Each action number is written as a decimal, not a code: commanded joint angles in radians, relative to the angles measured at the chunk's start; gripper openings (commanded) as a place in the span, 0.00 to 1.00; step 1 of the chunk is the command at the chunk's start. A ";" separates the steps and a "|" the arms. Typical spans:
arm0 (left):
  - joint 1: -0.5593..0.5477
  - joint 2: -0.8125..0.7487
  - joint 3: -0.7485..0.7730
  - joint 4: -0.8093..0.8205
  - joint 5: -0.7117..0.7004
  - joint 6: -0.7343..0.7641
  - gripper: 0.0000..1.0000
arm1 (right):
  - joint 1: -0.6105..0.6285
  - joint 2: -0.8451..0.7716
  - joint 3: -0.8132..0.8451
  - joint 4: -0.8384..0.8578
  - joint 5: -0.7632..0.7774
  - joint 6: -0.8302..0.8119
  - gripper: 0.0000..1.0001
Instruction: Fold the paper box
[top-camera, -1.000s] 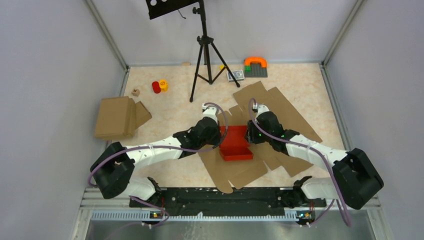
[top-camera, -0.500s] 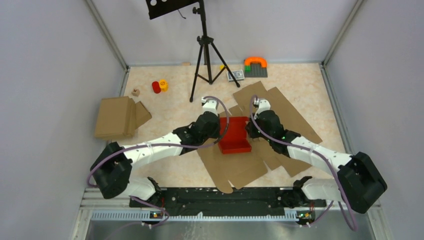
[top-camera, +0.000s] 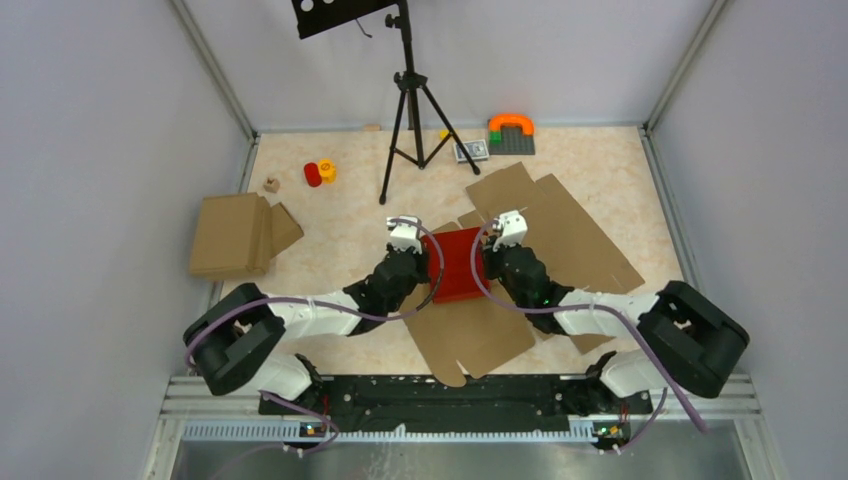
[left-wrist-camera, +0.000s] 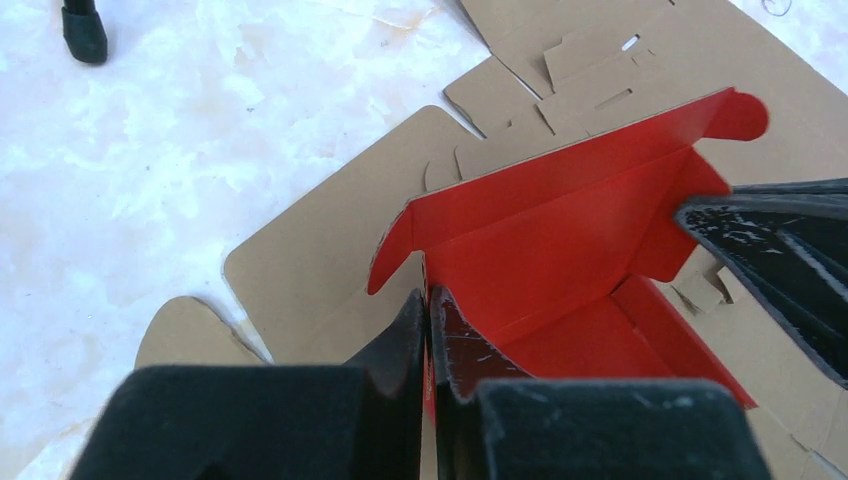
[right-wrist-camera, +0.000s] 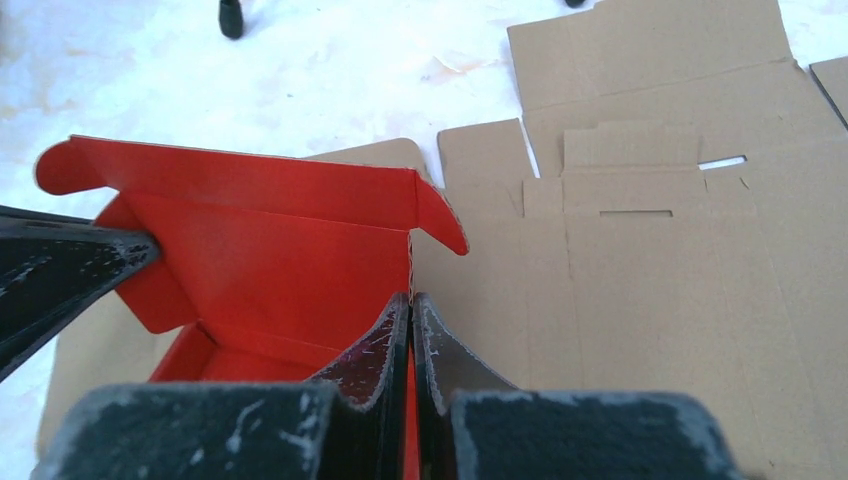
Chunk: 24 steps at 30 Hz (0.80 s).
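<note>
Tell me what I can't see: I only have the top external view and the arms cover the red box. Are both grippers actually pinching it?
Observer: The left wrist view shows the left gripper shut on the paper box, with one side wall between its fingers.
Operator: And the right one?
Observer: The right gripper is shut on the opposite side wall.
Operator: Is the lid folded down?
Observer: No. The tall back panel is raised, its rounded corner flaps are unfolded, and the inside is open.
</note>
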<state>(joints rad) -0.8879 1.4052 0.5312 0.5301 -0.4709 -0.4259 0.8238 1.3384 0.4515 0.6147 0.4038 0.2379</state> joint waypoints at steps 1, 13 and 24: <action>-0.014 0.029 -0.017 0.266 0.064 0.009 0.04 | 0.047 0.063 -0.009 0.241 0.035 -0.011 0.00; -0.029 0.078 0.055 0.100 0.120 -0.183 0.08 | 0.115 0.079 -0.092 0.293 0.108 -0.003 0.00; -0.066 0.096 0.081 0.034 0.086 -0.147 0.07 | 0.118 0.017 -0.093 0.143 0.035 0.021 0.00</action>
<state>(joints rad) -0.9207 1.4906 0.5583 0.5182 -0.4583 -0.5663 0.9051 1.3937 0.3466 0.7685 0.5694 0.2134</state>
